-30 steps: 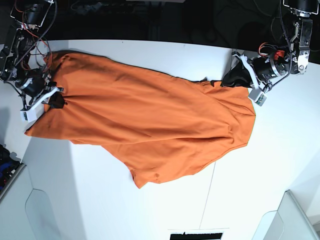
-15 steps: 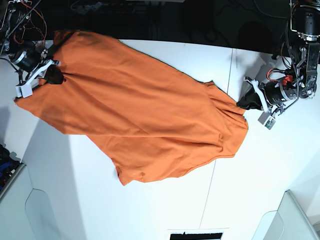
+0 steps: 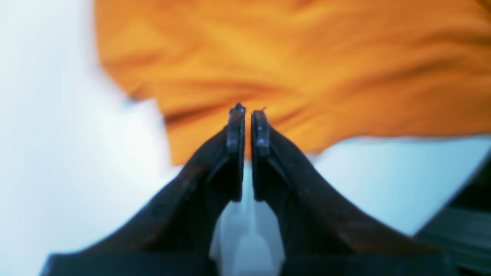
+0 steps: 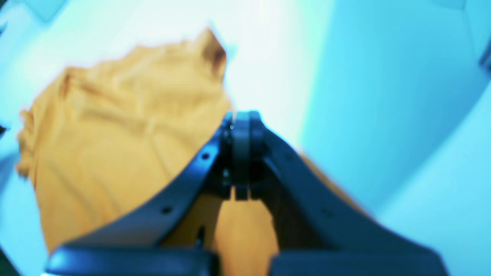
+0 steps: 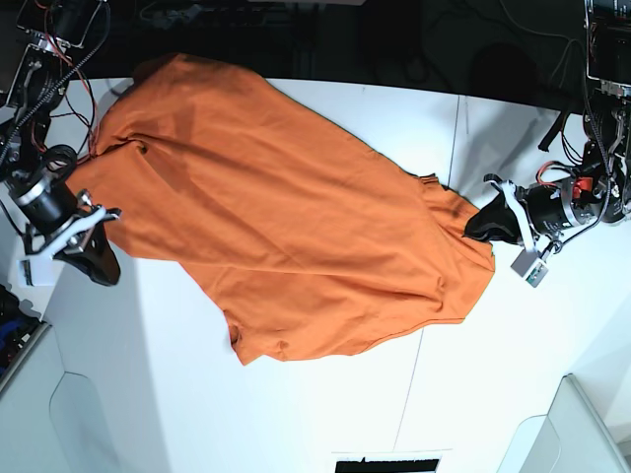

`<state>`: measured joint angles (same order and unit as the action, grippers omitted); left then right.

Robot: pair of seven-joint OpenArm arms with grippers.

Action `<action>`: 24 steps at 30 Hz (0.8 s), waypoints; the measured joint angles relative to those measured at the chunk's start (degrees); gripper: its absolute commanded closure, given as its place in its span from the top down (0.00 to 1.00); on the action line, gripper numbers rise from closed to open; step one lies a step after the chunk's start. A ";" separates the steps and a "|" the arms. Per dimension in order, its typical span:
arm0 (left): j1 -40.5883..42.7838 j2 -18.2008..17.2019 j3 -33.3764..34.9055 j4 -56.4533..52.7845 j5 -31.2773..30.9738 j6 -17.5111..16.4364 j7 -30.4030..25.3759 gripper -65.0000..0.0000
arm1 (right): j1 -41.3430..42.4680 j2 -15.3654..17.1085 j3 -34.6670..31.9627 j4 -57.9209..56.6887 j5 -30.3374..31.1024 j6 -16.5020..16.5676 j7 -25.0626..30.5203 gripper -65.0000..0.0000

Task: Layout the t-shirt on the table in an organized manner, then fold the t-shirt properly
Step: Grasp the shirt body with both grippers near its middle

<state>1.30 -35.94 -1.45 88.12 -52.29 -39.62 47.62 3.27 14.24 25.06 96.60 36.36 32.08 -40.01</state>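
Note:
The orange t-shirt (image 5: 286, 217) lies slantwise across the white table (image 5: 315, 414), its far left part bulging over the table's back edge. At the shirt's right end my left gripper (image 5: 480, 225) hovers empty above the cloth's edge. In the left wrist view its jaws (image 3: 247, 111) stand almost together against the orange cloth (image 3: 287, 50). On the left side of the base view, my right gripper (image 5: 104, 264) hangs in the air by the shirt's near left edge. The right wrist view shows it (image 4: 241, 117) shut, cloth (image 4: 115, 126) running under and beside it; both wrist views are blurred.
Dark space with cables lies behind the table's far edge (image 5: 325, 84). A thin seam (image 5: 412, 379) runs down the tabletop. Clear plastic panels stand at the near corners (image 5: 74, 414) (image 5: 557, 424). A black-and-white marker (image 5: 385, 463) sits at the front edge.
My right gripper has swung from the far left corner toward the near side. The shirt's left part has spread up over the back edge. My left gripper has drifted slightly nearer at the right end.

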 measured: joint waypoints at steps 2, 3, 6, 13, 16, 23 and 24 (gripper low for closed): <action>1.64 1.33 -0.02 4.22 -0.24 0.00 0.11 0.06 | 4.33 -1.20 -3.28 -5.16 -3.45 -0.04 1.29 0.00; 2.47 2.43 -0.09 6.08 0.02 0.00 0.33 0.06 | 6.60 -1.75 -5.35 -8.37 -5.42 -0.17 2.03 0.00; 4.83 7.19 0.87 9.64 0.07 0.00 0.15 0.06 | 13.31 -3.80 -11.89 -18.62 -10.25 0.11 5.44 0.00; 5.38 16.76 15.41 9.38 6.62 0.15 0.37 0.06 | 24.26 -8.15 -22.99 -35.85 -17.31 -0.94 11.28 0.00; 5.35 19.47 20.92 7.76 8.24 0.13 0.31 0.06 | 27.21 -10.62 -26.84 -39.54 -24.70 -1.42 11.72 0.00; 5.29 20.85 23.89 2.45 14.97 -0.87 -1.77 0.06 | 27.76 -9.68 -32.15 -41.66 -30.67 -3.39 12.15 0.00; 5.18 20.85 23.74 1.90 15.52 -1.09 -2.03 0.06 | 27.82 -8.63 -32.15 -41.66 -30.71 -3.56 12.17 0.00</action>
<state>6.48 -15.09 22.28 90.02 -36.77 -40.71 45.58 31.09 5.61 -7.09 54.94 5.65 28.51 -27.83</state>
